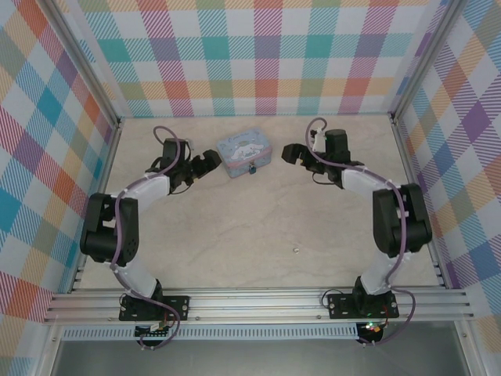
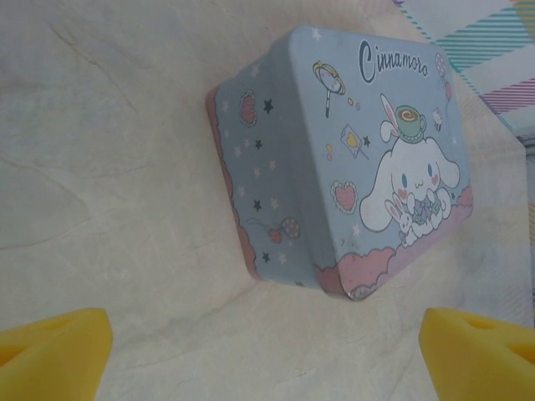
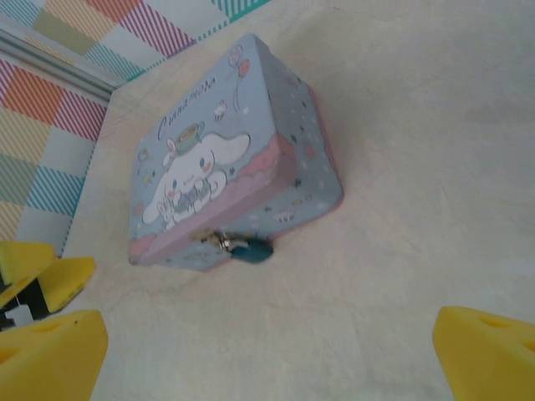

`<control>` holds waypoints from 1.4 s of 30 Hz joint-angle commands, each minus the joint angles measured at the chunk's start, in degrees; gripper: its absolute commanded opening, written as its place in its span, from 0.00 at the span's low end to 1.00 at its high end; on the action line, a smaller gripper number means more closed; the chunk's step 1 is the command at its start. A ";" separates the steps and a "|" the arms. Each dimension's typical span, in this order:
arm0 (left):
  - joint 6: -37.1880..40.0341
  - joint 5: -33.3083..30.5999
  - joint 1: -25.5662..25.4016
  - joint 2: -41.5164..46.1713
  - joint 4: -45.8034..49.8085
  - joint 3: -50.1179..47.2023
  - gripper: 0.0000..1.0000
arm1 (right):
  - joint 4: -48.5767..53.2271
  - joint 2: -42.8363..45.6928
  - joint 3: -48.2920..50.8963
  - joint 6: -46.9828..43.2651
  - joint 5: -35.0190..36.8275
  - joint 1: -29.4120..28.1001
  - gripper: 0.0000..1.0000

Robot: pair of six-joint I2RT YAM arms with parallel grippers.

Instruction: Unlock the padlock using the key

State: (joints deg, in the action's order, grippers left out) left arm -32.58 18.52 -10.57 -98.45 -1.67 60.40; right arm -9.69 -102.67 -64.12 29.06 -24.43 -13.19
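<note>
Desk [image 1: 235, 235]: pale, marbled surface, plaid walls on three sides.

Left arm [image 1: 117, 227] reaches to the far side, elbow bent. Left jaws point right at the tin and stand wide open, holding nothing. The left wrist view shows its yellow pads [image 2: 58, 347] at the two lower corners with bare desk between them.

Right arm [image 1: 395, 215] mirrors it. Right jaws point left, also wide open and empty, yellow pads [image 3: 489, 355] far apart.

Tin [image 1: 244, 151]: light blue, cartoon print, lid closed. It sits far centre on the desk between the two sets of jaws, closer to the left ones, touching neither.

Padlock [image 3: 251, 249]: teal body, silver shackle through the clasp on the tin's near side.

Key [image 1: 297, 251]: a silvery speck lying on the desk, near and right of centre, well apart from the tin and both arms. Its shape is too small to tell.
</note>
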 commanded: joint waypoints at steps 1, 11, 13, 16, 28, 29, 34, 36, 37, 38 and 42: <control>-1.47 0.82 -0.66 -2.92 -1.96 3.14 0.95 | -2.62 -5.65 -6.20 1.78 -2.63 -0.73 1.00; -3.45 1.73 -2.50 -11.90 -2.86 11.08 0.90 | 0.14 -19.72 -22.54 1.92 -3.34 -2.26 1.00; -3.38 1.49 -3.04 -13.23 -2.43 12.74 0.89 | 1.49 -21.67 -25.37 1.45 -3.30 -3.08 1.00; -3.68 1.09 -3.56 -14.91 -2.03 14.57 0.88 | 2.77 -24.68 -29.00 1.19 -3.60 -4.01 1.00; -3.55 2.90 -5.25 -19.59 -0.38 20.63 0.85 | 5.36 -28.76 -34.99 1.13 -8.74 -6.53 0.97; -3.28 2.81 -5.41 -19.58 -0.46 20.74 0.84 | 4.51 -27.84 -33.59 1.33 -9.33 -6.75 0.96; -2.50 3.22 -6.29 -18.54 -0.86 19.92 0.84 | -1.38 -21.82 -23.86 2.82 -11.23 -8.06 0.93; -2.24 3.67 -6.64 -17.81 -1.09 19.29 0.83 | -3.38 -19.48 -20.00 3.31 -11.94 -8.46 0.93; -2.30 3.63 -6.81 -17.24 -1.22 18.63 0.84 | -4.82 -18.20 -17.79 3.77 -12.22 -8.73 0.92; -2.31 3.63 -7.04 -16.74 -1.44 18.13 0.83 | -6.26 -17.12 -15.67 4.26 -12.46 -8.95 0.92; -2.64 3.37 -8.61 -14.36 -1.95 14.71 0.83 | -10.25 -11.94 -7.62 5.69 -11.93 -10.09 0.92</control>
State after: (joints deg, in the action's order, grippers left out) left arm -35.55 19.33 -16.05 -116.42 -3.22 77.30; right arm -13.80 -118.72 -74.74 33.01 -32.23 -20.82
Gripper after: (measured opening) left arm 0.836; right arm 0.924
